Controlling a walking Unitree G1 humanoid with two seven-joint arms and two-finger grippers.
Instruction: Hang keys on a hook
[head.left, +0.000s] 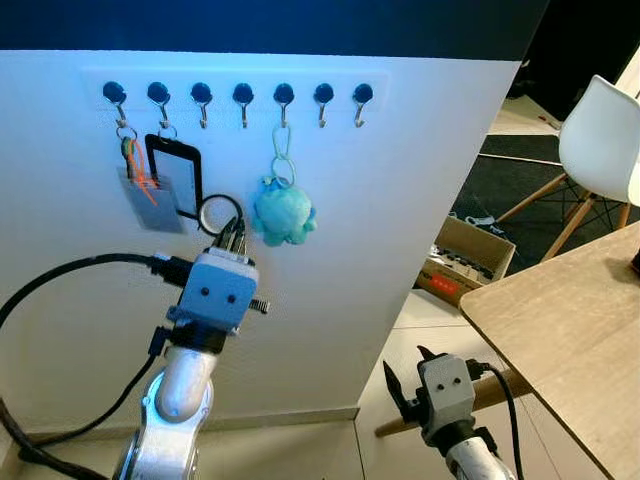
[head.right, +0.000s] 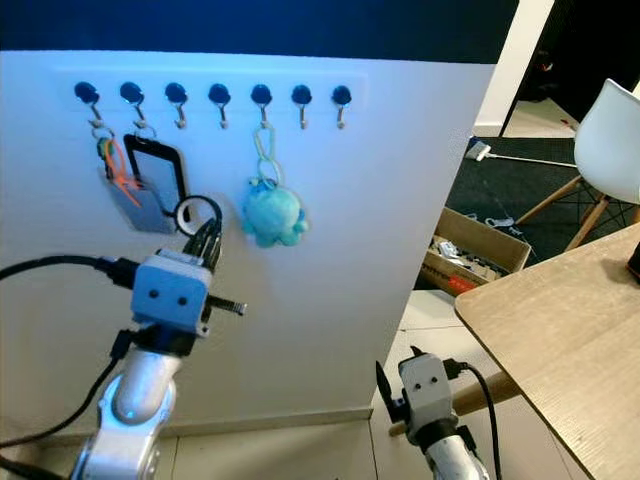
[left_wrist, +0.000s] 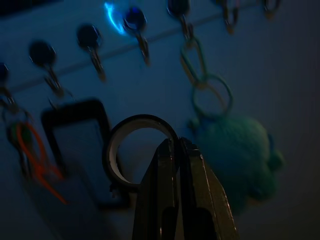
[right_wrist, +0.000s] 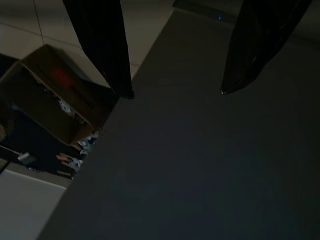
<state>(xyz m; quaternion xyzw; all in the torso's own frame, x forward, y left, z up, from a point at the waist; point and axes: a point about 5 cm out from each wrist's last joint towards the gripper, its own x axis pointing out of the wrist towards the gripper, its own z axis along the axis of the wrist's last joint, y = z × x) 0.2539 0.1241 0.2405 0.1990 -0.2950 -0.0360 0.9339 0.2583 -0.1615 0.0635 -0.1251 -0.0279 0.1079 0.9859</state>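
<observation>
Key ring (head.left: 220, 213) pinched, left gripper (head.left: 234, 238) tips

Seven hooks (head.left: 243, 103) with dark round heads run in one row along the white wall (head.left: 400, 180). Three of them carry something: one orange-and-green tagged key bunch (head.left: 140, 180), one black rectangular frame (head.left: 176, 175), and one teal plush keychain (head.left: 283, 212). Four hooks hang bare. One ring (head.left: 220, 213) sits in the pinch of the left gripper (head.left: 233, 236). Two grippers show, the right gripper (right_wrist: 172, 92) with its two fingers apart. There is one cardboard box (head.left: 468, 258), one white chair (head.left: 600, 150), and one wooden table (head.left: 570, 320).
</observation>
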